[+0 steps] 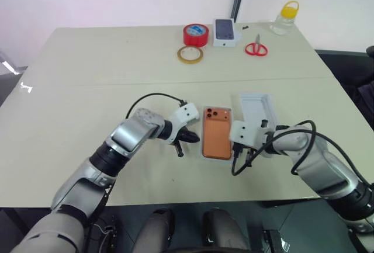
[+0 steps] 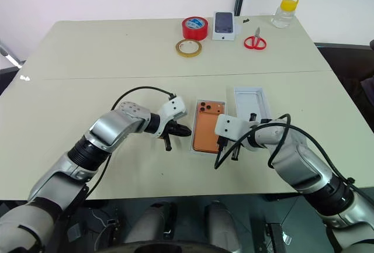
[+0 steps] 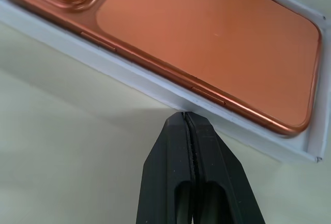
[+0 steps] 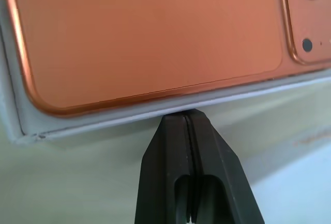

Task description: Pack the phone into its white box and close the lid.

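Between the two closed grippers lies the phone [image 1: 217, 131], already seated back-up in the white box [image 3: 129, 79]; the left gripper [image 1: 186, 138] and right gripper [image 1: 241, 149] each press shut fingertips at a long box wall, seemingly squaring it; next comes fetching the lid [image 1: 258, 110], open-side up just beyond the right jaws; farther off, tape rolls [image 1: 196, 34], scissors [image 1: 256, 48] and a smaller box [image 1: 225, 31] stand clear.

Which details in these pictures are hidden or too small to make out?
- The white box: its inner floor is covered by the phone in every view.
- Right tool: contact with the box rim is unclear, the tip hides it.
- Small phone box at the far edge, head views: print too small to read.
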Controlling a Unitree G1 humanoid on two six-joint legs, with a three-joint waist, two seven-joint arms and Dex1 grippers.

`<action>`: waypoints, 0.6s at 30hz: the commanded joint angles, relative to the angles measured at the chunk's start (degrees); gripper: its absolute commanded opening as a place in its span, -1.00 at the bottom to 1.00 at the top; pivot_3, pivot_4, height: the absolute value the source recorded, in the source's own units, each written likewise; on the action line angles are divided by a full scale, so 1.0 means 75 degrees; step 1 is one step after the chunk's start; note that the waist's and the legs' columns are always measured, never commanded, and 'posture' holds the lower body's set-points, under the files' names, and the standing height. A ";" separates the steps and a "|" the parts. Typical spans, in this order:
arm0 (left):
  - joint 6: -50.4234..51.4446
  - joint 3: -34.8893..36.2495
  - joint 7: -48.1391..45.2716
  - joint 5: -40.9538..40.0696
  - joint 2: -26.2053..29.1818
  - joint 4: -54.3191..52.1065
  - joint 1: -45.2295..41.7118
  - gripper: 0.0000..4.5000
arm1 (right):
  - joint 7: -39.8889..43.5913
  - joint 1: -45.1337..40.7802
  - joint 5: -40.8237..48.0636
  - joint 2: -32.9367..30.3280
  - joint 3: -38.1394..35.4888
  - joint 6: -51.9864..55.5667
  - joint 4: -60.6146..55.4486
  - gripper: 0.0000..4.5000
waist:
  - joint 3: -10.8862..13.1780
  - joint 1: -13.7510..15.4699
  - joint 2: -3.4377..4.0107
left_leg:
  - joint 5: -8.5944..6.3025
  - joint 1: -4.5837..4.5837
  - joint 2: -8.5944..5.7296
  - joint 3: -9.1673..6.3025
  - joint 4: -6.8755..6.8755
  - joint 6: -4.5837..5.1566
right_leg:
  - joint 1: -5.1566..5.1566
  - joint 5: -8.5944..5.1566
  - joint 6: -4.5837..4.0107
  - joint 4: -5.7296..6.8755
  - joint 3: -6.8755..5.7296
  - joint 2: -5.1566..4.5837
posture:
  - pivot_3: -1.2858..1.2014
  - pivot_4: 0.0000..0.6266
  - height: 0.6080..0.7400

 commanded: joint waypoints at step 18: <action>-0.0184 0.0145 -0.0239 0.0158 -0.0415 0.0064 -0.0114 -0.98 | 0.0118 0.0228 0.0300 -0.0018 -0.0165 -0.0053 -0.0817 -1.00 | -0.0001 0.0006 0.0001 | 0.0000 0.0004 0.0001 0.0000 0.0008 0.0000 | 0.0009 0.0000 0.0000 0.0001 -0.0001 0.0001 | 0.03 -0.52 1.00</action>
